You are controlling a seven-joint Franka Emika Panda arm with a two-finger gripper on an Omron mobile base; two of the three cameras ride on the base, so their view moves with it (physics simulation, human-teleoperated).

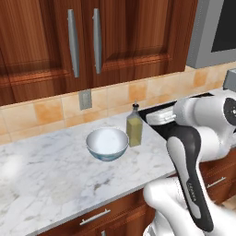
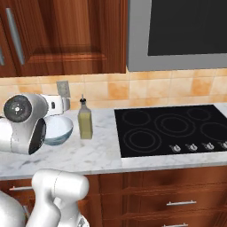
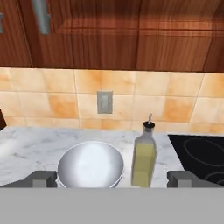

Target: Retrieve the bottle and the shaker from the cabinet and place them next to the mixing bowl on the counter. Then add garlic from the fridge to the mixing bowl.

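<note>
A yellowish oil bottle (image 1: 134, 129) with a dark spout stands upright on the marble counter (image 1: 50, 170), just right of the pale mixing bowl (image 1: 107, 143). Both also appear in the right base view, bottle (image 2: 84, 120) and bowl (image 2: 58, 130), and in the hand view, bottle (image 3: 144, 157) and bowl (image 3: 90, 166). My gripper (image 3: 112, 178) is open, its fingertips (image 3: 42, 178) spread wide, pulled back from the counter and facing the bowl and bottle with nothing held. The wooden cabinet doors (image 1: 83, 41) above are closed. The shaker and the garlic are out of view.
A black cooktop (image 2: 168, 128) lies right of the bottle, with a microwave (image 2: 177, 31) above it. A wall outlet (image 1: 85, 99) sits on the tiled backsplash behind the bowl. Drawers (image 1: 94, 216) run below the counter edge. Bare marble stretches left of the bowl.
</note>
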